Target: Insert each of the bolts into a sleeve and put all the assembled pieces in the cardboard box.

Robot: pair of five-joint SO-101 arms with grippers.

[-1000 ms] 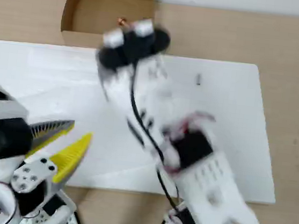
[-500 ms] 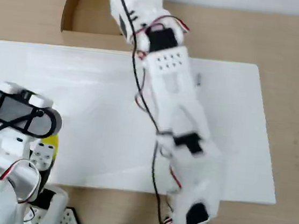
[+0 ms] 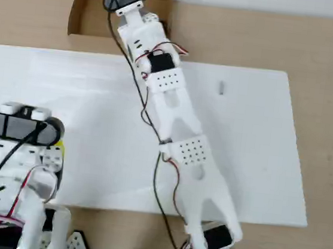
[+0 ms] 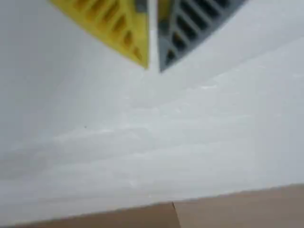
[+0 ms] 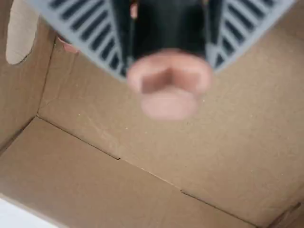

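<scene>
Grey-ribbed right gripper (image 5: pixel 168 69): closed on the black sleeve (image 5: pixel 168 28) with one jaw on each side, so the assembled piece hangs end-down.
Pinkish bolt (image 5: pixel 168 85): its rounded end pokes out of the sleeve below my jaws. It looks seated inside, which I take to be why the pair can be carried as one.
Brown cardboard box (image 5: pixel 142 190): its floor and walls lie directly under the piece. It stands at the far left of the table (image 3: pixel 331 107), which is why my right arm (image 3: pixel 173 119) is stretched out across to it.
Step, as I judge it: the drop. The piece is held above the box floor, not resting on it, so opening my jaws should let it fall in.
Risk: from this height it may bounce, or the bolt may slip out of the sleeve.
Yellow-and-grey left gripper (image 4: pixel 153 61): tips almost together with nothing between them, parked low over the white sheet (image 4: pixel 166 142) at the near left, out of the right arm's way.
Dark mark (image 3: pixel 222 87): on the far right part of the sheet, too small to tell what it is.
</scene>
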